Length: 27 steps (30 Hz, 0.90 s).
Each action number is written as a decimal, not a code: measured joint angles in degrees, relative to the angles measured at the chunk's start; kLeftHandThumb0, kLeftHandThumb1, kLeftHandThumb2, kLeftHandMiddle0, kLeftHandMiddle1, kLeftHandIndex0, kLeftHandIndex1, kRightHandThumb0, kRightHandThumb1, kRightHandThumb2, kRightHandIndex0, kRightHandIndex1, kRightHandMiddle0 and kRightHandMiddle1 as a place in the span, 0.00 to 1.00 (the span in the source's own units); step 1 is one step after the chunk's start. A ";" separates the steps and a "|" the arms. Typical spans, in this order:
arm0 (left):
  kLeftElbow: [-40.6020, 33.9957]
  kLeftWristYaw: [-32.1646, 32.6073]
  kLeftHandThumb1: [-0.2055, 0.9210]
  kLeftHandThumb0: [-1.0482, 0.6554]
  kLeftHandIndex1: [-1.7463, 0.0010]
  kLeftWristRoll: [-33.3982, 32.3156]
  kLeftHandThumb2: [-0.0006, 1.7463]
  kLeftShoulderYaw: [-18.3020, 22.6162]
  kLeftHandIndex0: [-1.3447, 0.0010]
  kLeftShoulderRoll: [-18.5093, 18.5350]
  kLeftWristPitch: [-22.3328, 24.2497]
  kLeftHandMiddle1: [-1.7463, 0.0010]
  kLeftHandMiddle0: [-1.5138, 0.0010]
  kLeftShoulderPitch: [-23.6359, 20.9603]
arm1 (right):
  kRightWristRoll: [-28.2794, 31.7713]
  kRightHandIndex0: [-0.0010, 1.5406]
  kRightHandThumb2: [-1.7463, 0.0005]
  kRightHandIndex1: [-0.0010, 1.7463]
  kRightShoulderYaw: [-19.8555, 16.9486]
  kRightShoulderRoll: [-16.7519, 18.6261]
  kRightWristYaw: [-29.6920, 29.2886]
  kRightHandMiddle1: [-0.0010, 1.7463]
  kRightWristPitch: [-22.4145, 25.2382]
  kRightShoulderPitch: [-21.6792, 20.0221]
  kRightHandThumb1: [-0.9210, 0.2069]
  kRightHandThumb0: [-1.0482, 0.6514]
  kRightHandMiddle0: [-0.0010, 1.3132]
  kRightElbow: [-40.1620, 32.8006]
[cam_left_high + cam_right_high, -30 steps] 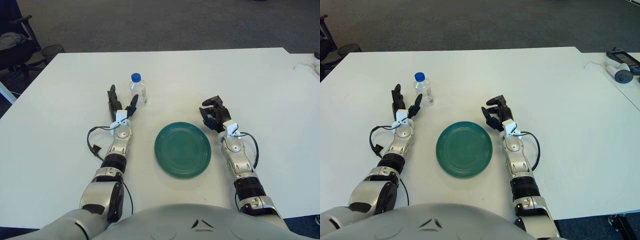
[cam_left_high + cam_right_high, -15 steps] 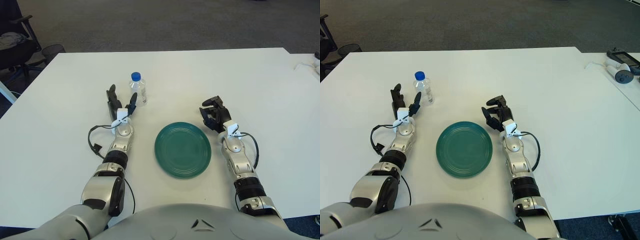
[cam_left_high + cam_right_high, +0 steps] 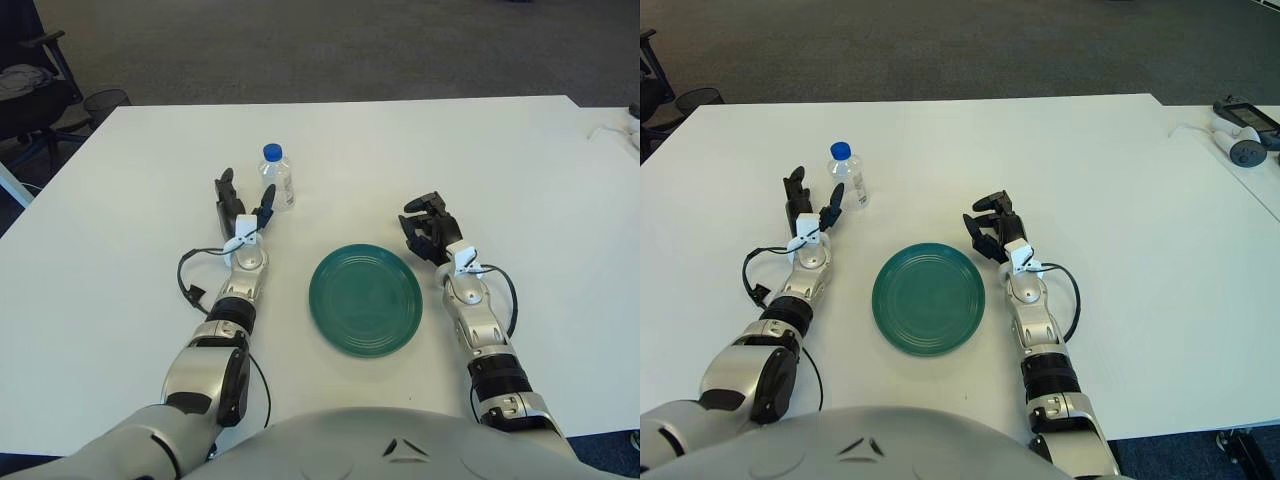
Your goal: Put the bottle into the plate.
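White rectangular table point(image 3: 120, 190): bears the bottle and the plate.

Small clear plastic bottle with a blue screw cap point(image 3: 277, 178): upright on the table, just beyond and slightly to the right of the left hand's fingertips; not on the plate, not gripped.

Left hand point(image 3: 240, 208): black three-finger hand on a silver forearm, fingers spread wide and pointing away from the body toward the bottle, holding nothing. One finger reaches close to the bottle's lower side; whether it touches cannot be told.

Round dark green ridged plate point(image 3: 366, 299): flat on the table, to the right of the left hand and nearer the body, between the two forearms, well apart from the bottle. Nothing stands between bottle and plate.

Right hand point(image 3: 429, 228): shows beside the plate's upper right edge, fingers curled inward, holding nothing.

Black cable point(image 3: 188, 280): looped at the left wrist, on the outer side of the forearm.

White and grey handheld device with a cord point(image 3: 1240, 140): far corner, well to the right of the right hand.

Dark office chair point(image 3: 25, 85) and black mesh wastebasket point(image 3: 104, 100): on grey carpet beyond the table's left corner.
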 measured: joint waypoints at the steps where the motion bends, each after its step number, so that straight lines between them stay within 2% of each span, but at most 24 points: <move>1: 0.05 0.00 1.00 0.01 0.57 0.00 0.15 -0.08 1.00 0.05 0.00 0.47 1.00 -0.03 | 0.01 0.27 0.71 0.81 -0.01 0.00 0.03 1.00 -0.01 -0.03 0.05 0.61 0.10 0.05; 16: 0.72 -2.28 1.00 0.02 0.62 -0.24 0.13 -0.29 1.00 0.64 -1.22 0.44 1.00 -0.05 | 0.23 0.27 0.71 0.82 -0.21 0.37 0.47 0.99 -0.05 -0.24 0.05 0.61 0.11 0.39; 27: 1.37 -3.66 1.00 0.03 0.60 -0.25 0.12 -0.28 1.00 1.16 -2.18 0.43 1.00 -0.05 | 0.27 0.27 0.71 0.84 -0.46 0.99 0.41 0.97 -0.39 -0.22 0.05 0.61 0.11 0.67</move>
